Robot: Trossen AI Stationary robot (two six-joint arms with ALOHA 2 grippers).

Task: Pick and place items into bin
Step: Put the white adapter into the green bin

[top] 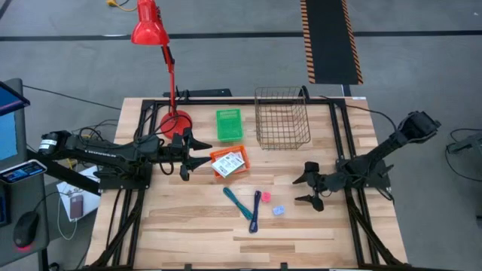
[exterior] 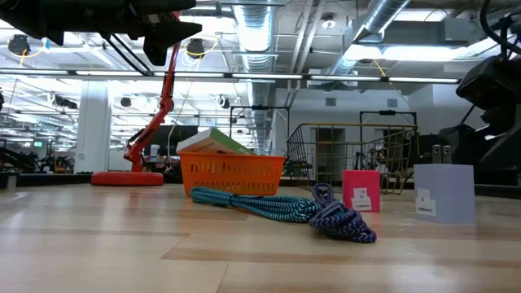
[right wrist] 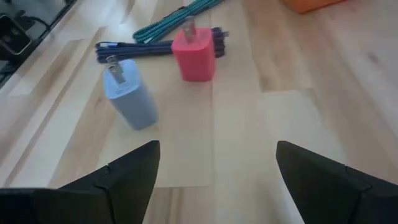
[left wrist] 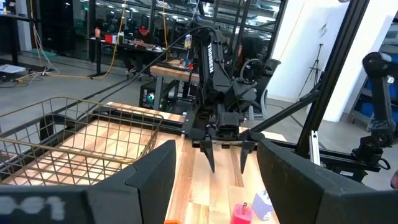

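Right gripper released, low near desk's right edge, facing pink block and blue block. Risk: small blocks tipping or skidding into braided cords. Left gripper released above orange tray. Wire bin sat at far edge.
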